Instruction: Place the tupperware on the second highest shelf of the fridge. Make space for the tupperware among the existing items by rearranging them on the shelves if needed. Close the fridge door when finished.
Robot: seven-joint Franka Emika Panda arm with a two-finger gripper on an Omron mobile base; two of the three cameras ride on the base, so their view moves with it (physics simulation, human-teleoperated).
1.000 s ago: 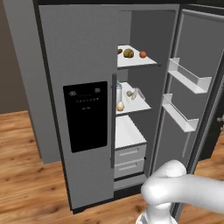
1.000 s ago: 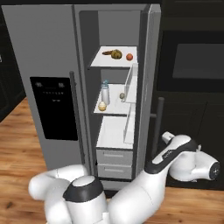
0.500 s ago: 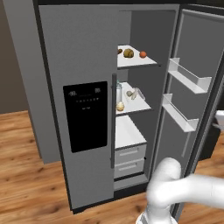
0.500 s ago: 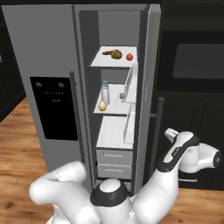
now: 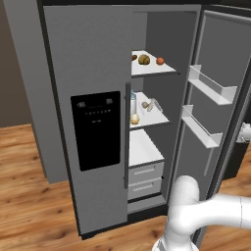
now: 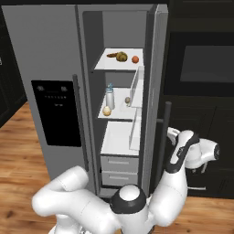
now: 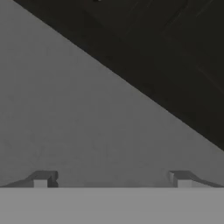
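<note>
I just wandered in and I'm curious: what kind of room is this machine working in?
Most likely a home kitchen. A tall grey fridge stands open with food on a shelf, beside dark cabinets with a built-in oven, on a wooden floor.

The fridge [image 5: 93, 59] has a matt grey skin, smooth and even like brushed metal without shine. Its dispenser panel [image 5: 96, 128] is black and glossy, plastic-looking. The door [image 5: 226, 73] is the same dull grey outside; its inner bins [image 5: 211, 86] look like smooth white plastic, slightly translucent at the rim. The shelves [image 6: 119, 66] are flat, white and matt with a thin grey edge. The bottle [image 6: 109, 97] is clear and shiny. The drawers [image 6: 119, 163] are smooth white. The handle [image 6: 163, 132] is dark and satin. The floor [image 5: 34, 196] is warm brown wood, planked with visible grain and a soft sheen. The arm [image 6: 91, 208] is glossy white plastic with dark joints.
</note>
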